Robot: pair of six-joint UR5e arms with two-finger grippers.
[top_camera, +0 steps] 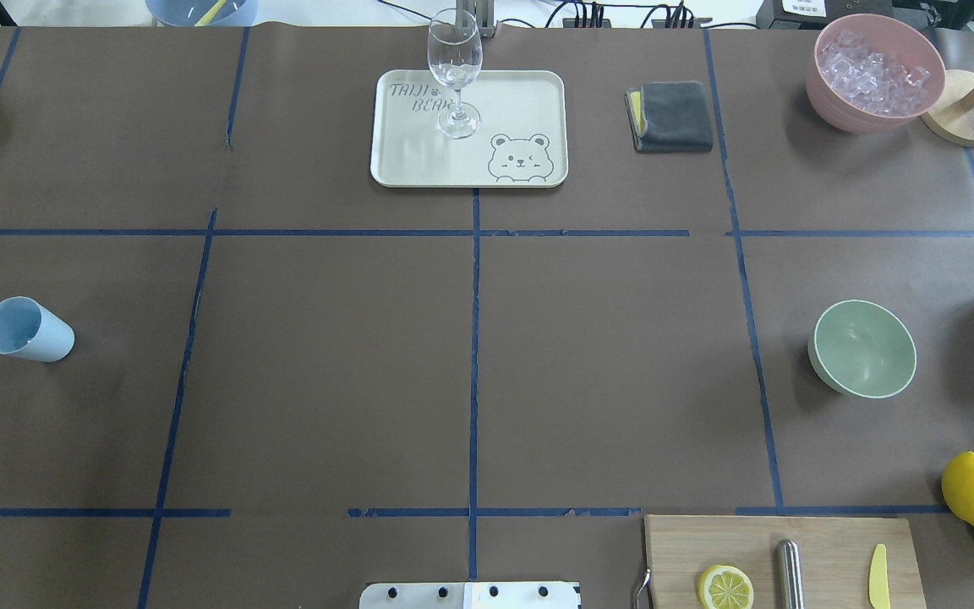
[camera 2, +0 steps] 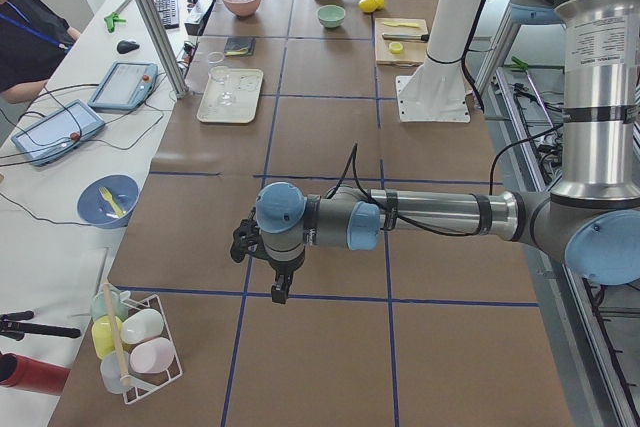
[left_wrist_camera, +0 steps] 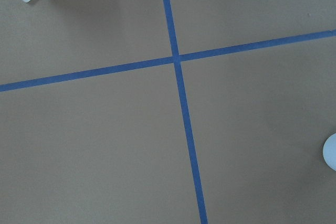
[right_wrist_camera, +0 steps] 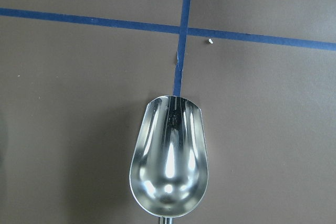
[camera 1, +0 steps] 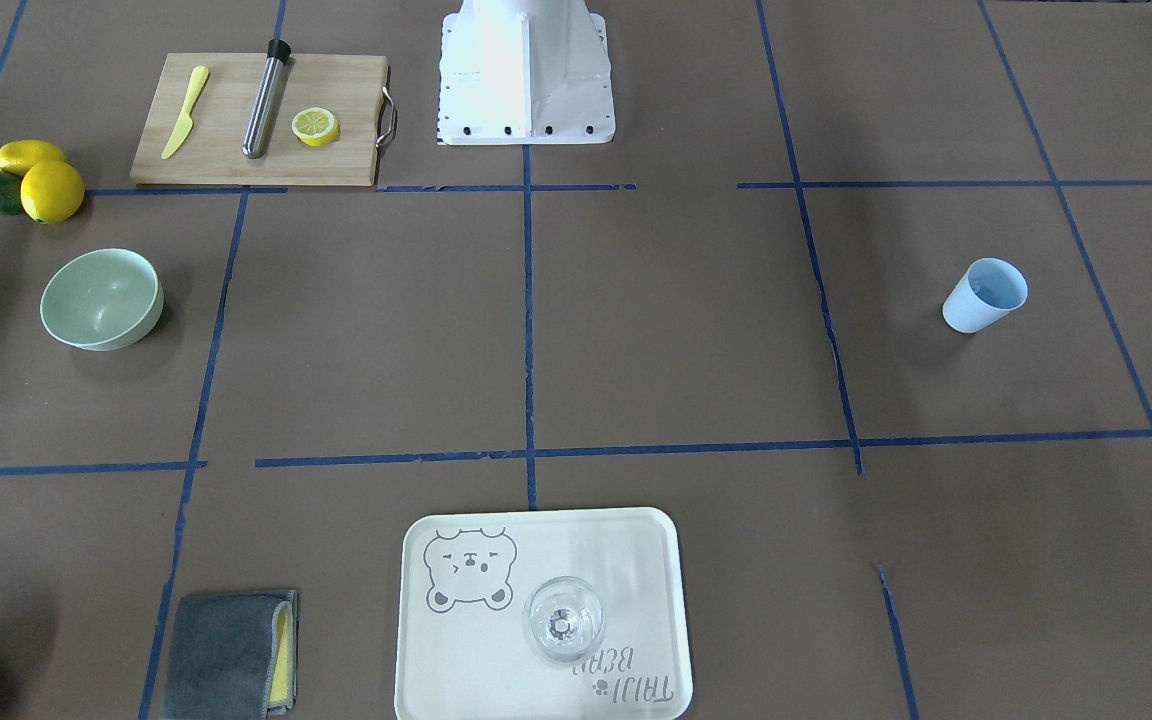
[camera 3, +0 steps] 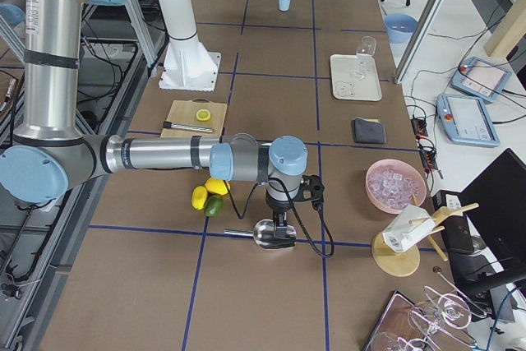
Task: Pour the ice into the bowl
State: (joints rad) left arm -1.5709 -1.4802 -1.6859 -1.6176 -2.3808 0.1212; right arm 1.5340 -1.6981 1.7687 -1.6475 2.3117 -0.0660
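The pale mint-green bowl [camera 1: 101, 298] stands empty on the table's right side, also in the overhead view [top_camera: 863, 348] and far off in the exterior left view [camera 2: 331, 15]. The ice [top_camera: 872, 68] fills a pink container [camera 3: 394, 182] at the far right corner. An empty metal scoop [right_wrist_camera: 169, 156] lies on the table under my right gripper [camera 3: 281, 232], which hangs well above it. That gripper is open. My left gripper [camera 2: 272, 282] hangs well up over bare table near the blue cup [top_camera: 26, 330]. That gripper is open.
A tray [top_camera: 419, 161] with a wine glass [top_camera: 455, 68] sits at the far middle, with a grey cloth [top_camera: 671, 117] beside it. A cutting board [camera 1: 256, 160] holds a lemon slice, a knife and a metal muddler. Lemons [camera 1: 48, 185] lie near the bowl. A wooden stand [camera 3: 399, 252] is beside the pink container.
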